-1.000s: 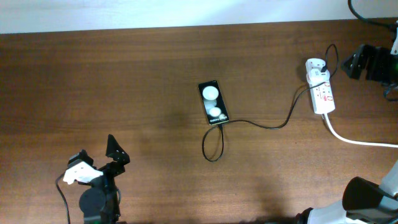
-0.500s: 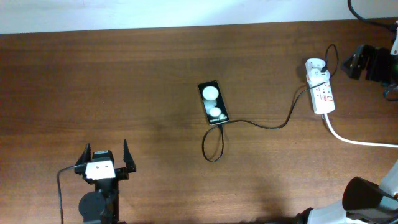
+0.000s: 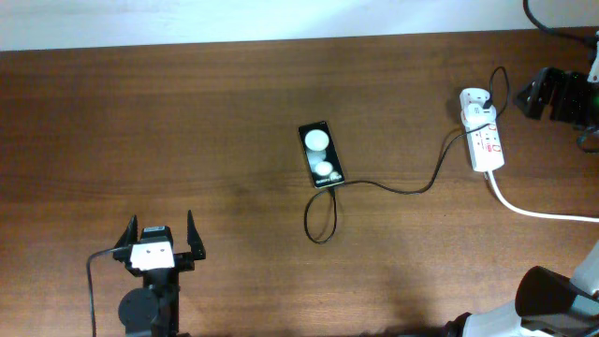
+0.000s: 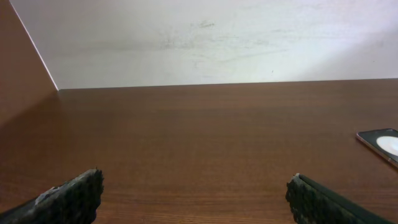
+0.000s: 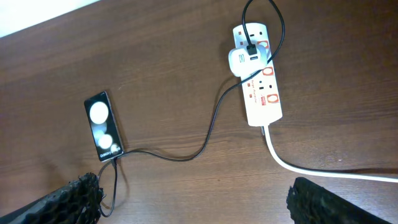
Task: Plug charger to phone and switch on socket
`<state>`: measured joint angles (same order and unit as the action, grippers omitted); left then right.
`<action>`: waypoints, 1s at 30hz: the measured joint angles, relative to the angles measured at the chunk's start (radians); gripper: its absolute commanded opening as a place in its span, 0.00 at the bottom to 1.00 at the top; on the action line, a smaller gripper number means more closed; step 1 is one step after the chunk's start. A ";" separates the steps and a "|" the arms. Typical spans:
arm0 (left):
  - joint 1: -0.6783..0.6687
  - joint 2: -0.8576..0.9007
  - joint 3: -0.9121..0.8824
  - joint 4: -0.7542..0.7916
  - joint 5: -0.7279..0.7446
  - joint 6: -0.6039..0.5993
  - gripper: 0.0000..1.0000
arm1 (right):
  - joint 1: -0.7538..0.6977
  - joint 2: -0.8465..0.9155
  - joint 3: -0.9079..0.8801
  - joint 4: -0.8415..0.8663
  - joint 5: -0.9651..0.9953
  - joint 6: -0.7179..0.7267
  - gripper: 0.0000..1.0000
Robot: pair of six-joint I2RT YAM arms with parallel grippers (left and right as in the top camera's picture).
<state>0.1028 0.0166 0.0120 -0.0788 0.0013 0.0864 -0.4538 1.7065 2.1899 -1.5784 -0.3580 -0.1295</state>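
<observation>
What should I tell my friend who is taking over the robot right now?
Left gripper: open, empty, at the near left of the brown wooden table.
Right gripper: open, empty, raised near the white elongated power strip.
The small flat black phone lies mid-table. The thin black charger cable runs from its near end, where the tip seems plugged in, to the white adapter seated in the strip.
Already in place, it seems: charger into phone.
Whether the strip's red switch is on cannot be told.
</observation>
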 measured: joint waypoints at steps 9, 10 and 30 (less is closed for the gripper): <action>0.000 0.000 0.000 0.000 0.000 0.000 0.99 | 0.000 0.000 0.000 0.000 0.000 0.000 0.99; 0.000 0.000 0.000 0.000 0.000 0.000 0.99 | 0.000 0.000 0.000 0.000 0.000 0.000 0.99; 0.000 -0.004 0.000 0.000 0.011 0.000 0.99 | 0.325 -0.637 -1.389 1.535 0.003 0.002 0.99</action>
<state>0.1028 0.0128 0.0124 -0.0784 0.0120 0.0868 -0.1287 1.0695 0.8013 -0.0429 -0.3553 -0.1276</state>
